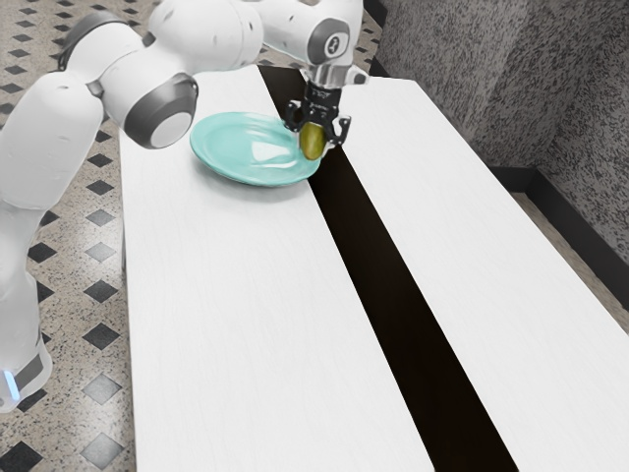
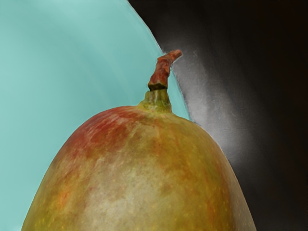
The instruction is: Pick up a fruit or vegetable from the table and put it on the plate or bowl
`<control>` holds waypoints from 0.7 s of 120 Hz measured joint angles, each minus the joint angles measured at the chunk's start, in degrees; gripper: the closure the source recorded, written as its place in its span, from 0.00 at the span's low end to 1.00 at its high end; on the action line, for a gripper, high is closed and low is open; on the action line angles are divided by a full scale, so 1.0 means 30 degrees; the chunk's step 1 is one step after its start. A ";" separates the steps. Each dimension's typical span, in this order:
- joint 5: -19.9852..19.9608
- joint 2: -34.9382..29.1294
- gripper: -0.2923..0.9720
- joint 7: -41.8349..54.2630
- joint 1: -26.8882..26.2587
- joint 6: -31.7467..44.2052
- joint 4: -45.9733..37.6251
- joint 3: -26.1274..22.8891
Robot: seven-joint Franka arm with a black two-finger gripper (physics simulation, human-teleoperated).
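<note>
Wrist view's edge cuts off the mango [image 2: 139, 173].

The white arm [image 1: 197, 39] comes in from the exterior view's upper left with its elbow bent and its forearm reaching toward the right. The wrist points straight down, so the black gripper [image 1: 316, 131] hangs upright. Its fingers [image 1: 342, 129], slightly parted, seem to press the fruit [image 1: 314, 143] from both sides.

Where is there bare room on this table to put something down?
The white table is bare from the teal plate toward the camera, and the white half beyond the dark stripe is bare. It is crowded only at the plate's stripe-side rim, where the gripper holds the fruit.
</note>
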 joint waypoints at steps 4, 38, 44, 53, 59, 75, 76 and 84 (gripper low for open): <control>-0.0002 0.0021 0.53 0.0133 0.0064 0.0036 0.0025 -0.0035; -0.0042 0.1335 0.53 0.1194 0.4842 0.0883 0.1340 -0.2926; -0.0046 0.1386 0.53 0.1368 0.5503 0.1002 0.1579 -0.3123; -0.0040 0.1295 0.53 0.1605 0.6015 0.1089 0.1919 -0.3204; -0.0013 0.0970 0.52 0.1748 0.6156 0.1080 0.2049 -0.3170; 0.0184 -0.0434 0.52 0.2068 0.6067 0.0990 0.1374 -0.3100; 0.0217 -0.0576 0.53 0.2085 0.6040 0.0989 0.1236 -0.3099; 0.0545 -0.1823 0.53 0.2203 0.5715 0.0988 -0.0101 -0.3078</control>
